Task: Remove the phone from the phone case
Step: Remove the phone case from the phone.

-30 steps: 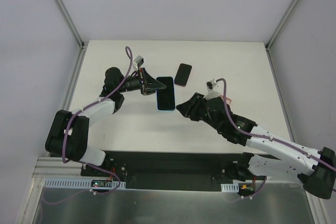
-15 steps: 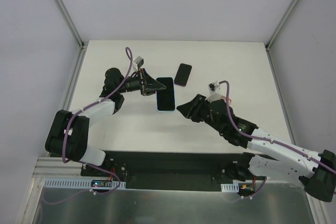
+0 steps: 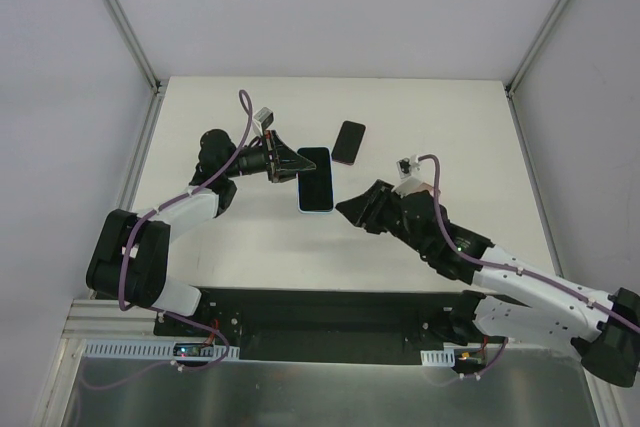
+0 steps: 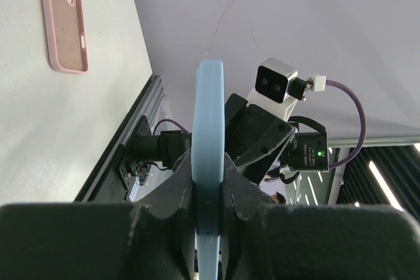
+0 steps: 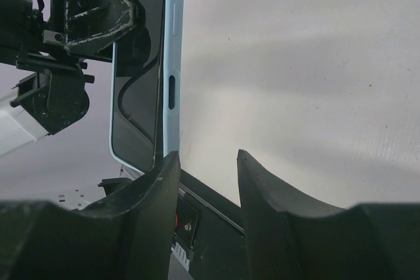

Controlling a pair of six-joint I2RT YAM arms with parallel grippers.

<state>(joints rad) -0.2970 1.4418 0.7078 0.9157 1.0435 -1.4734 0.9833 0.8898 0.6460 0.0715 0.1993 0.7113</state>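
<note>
The phone (image 3: 316,177) has a black screen and sits in a light blue case (image 4: 207,116). It is held off the table, edge-on in the left wrist view. My left gripper (image 3: 291,166) is shut on the cased phone's left side, one finger on each face (image 4: 209,174). My right gripper (image 3: 350,211) is open and empty, just right of the phone's near right corner. In the right wrist view the open gripper (image 5: 206,162) has its left finger beside the case's blue side (image 5: 172,63) and the screen (image 5: 139,77).
A second, pink-rimmed phone case (image 3: 348,142) lies flat on the white table (image 3: 450,127) to the far right of the held phone; it also shows in the left wrist view (image 4: 63,19). Metal frame rails (image 3: 135,162) border the table.
The right arm has shifted very slightly near the phone's corner. The left gripper and the phone have not visibly moved.
</note>
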